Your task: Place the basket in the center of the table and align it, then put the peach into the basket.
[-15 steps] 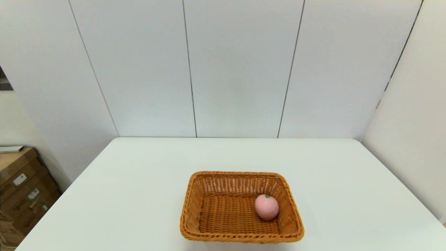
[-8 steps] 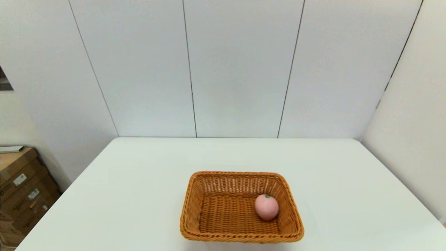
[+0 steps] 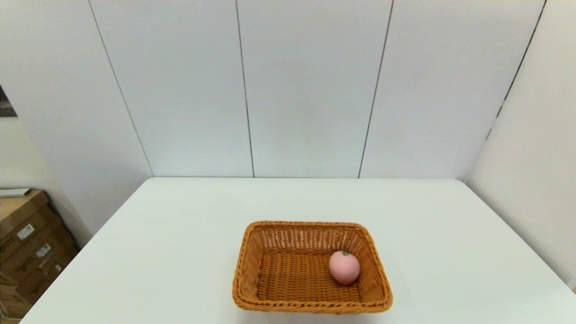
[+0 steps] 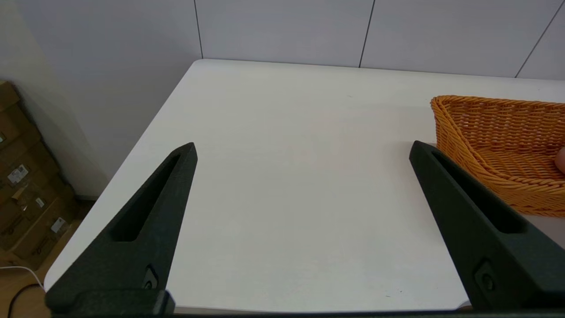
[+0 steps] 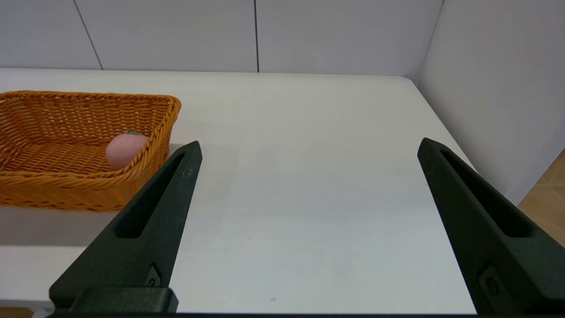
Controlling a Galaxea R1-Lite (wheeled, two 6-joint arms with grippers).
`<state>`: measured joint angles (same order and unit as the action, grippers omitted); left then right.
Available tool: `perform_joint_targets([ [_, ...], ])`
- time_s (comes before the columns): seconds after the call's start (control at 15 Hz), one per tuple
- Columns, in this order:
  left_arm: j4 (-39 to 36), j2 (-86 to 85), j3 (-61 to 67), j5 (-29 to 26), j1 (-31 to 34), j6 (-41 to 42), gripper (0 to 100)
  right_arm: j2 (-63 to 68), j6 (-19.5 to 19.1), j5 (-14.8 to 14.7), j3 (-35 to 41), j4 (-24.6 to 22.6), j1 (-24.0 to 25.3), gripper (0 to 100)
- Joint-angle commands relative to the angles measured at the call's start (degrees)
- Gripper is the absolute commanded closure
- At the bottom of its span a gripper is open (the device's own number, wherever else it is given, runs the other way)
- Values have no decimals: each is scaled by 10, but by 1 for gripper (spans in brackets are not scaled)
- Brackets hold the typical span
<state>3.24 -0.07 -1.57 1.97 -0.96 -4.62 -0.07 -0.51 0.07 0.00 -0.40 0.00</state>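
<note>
The peach (image 3: 344, 267) lies inside the basket (image 3: 310, 306), on the woven floor at its right end, close against the right wall, its green leaf mark turned up and toward the far side. In the right wrist view the peach (image 5: 125, 150) shows just over the braided rim of the basket (image 5: 88, 194); in the left wrist view only a sliver of pink appears at the picture's edge, past the near wall of the basket (image 4: 485, 168). The basket sits flat on the table (image 3: 180, 252), near the front edge and about midway across, its long sides parallel to that edge. Neither arm appears in the head view. The left gripper (image 4: 302, 150) hangs over the table's near left part, fingers (image 4: 150, 221) spread wide apart and holding nothing, the basket off to its right. The right gripper (image 5: 309, 145) hangs over the near right part, fingers (image 5: 154, 216) likewise wide apart and bare, the basket to its left. Cardboard boxes (image 3: 27, 243) stand on the floor beyond the table's left side
</note>
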Motion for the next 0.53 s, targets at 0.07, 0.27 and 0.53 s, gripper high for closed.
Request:
perform_joint_targets([
  [0.07,0,0,0,0,0,0,0,1,0,-2,0,0,0,0],
  [0.27,0,0,0,0,0,0,0,1,5,-3,0,0,0,0],
  [0.53,0,0,0,0,0,0,0,1,9,-4,0,1,0,0],
])
